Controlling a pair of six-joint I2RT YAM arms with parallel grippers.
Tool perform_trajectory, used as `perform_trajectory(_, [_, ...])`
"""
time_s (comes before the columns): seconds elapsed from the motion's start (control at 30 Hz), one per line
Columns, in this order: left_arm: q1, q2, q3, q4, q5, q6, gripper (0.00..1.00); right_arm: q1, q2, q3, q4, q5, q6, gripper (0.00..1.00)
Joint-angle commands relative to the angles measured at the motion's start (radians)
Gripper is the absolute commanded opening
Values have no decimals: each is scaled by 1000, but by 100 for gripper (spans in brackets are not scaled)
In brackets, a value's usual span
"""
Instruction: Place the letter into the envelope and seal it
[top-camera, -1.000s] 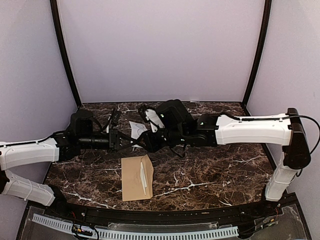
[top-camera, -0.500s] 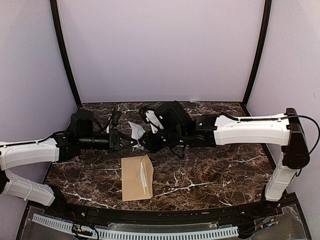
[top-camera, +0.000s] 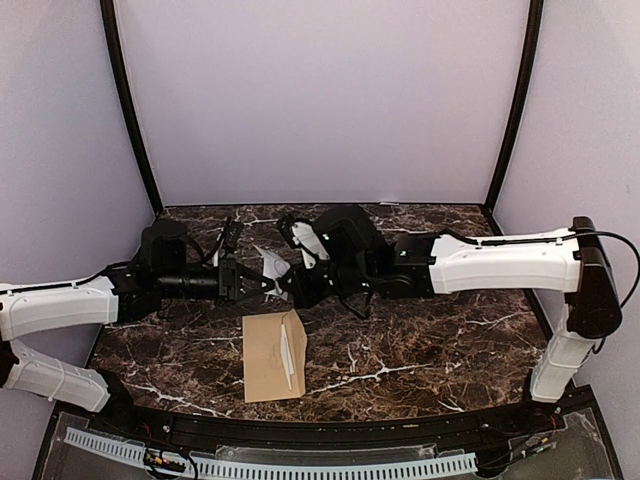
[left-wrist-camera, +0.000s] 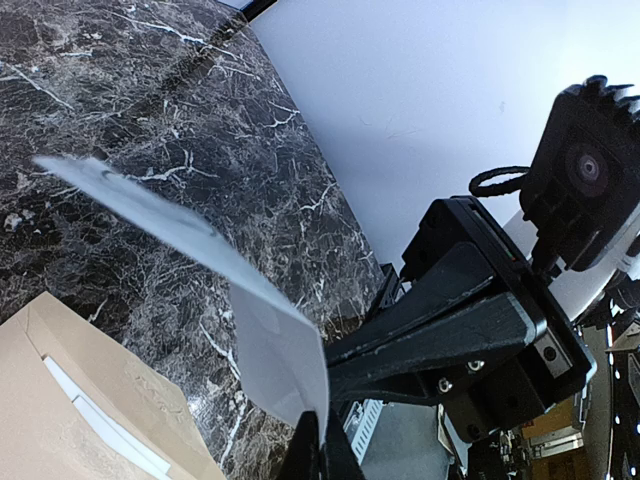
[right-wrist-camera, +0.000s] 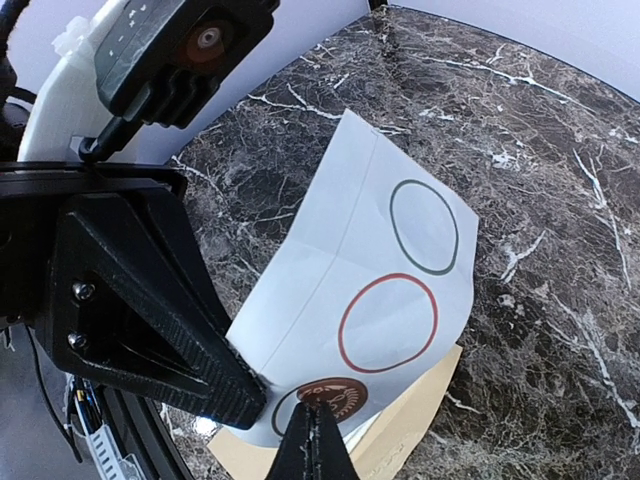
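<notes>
The tan envelope (top-camera: 272, 356) lies flat on the marble table near the front, with a thin white strip (top-camera: 287, 355) along it. No separate letter sheet shows. A white sticker card (top-camera: 271, 264) with circles is held in the air between both grippers. My left gripper (top-camera: 266, 286) is shut on the card's edge (left-wrist-camera: 270, 340). My right gripper (top-camera: 291, 288) is shut at the card's lower edge, right on a round brown sticker (right-wrist-camera: 335, 398). The card (right-wrist-camera: 400, 260) also bears an empty red and an empty green circle. The envelope (right-wrist-camera: 425, 415) lies just below the card.
The marble table (top-camera: 430, 340) is walled by lilac panels with black corner posts. A black rim and a white perforated rail (top-camera: 270, 465) run along the near edge. The two arms meet over the table's left middle.
The right gripper has closed on the card. The envelope has not moved.
</notes>
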Motion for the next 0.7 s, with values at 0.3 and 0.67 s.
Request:
perform_trajectory(0.3, [-4, -21, 10, -37, -62, -11, 0, -3, -75, -48, 34, 124, 44, 0])
perform_trajectory(0.67, [-4, -24, 5, -37, -71, -19, 0, -2, -86, -69, 76, -6, 7, 11])
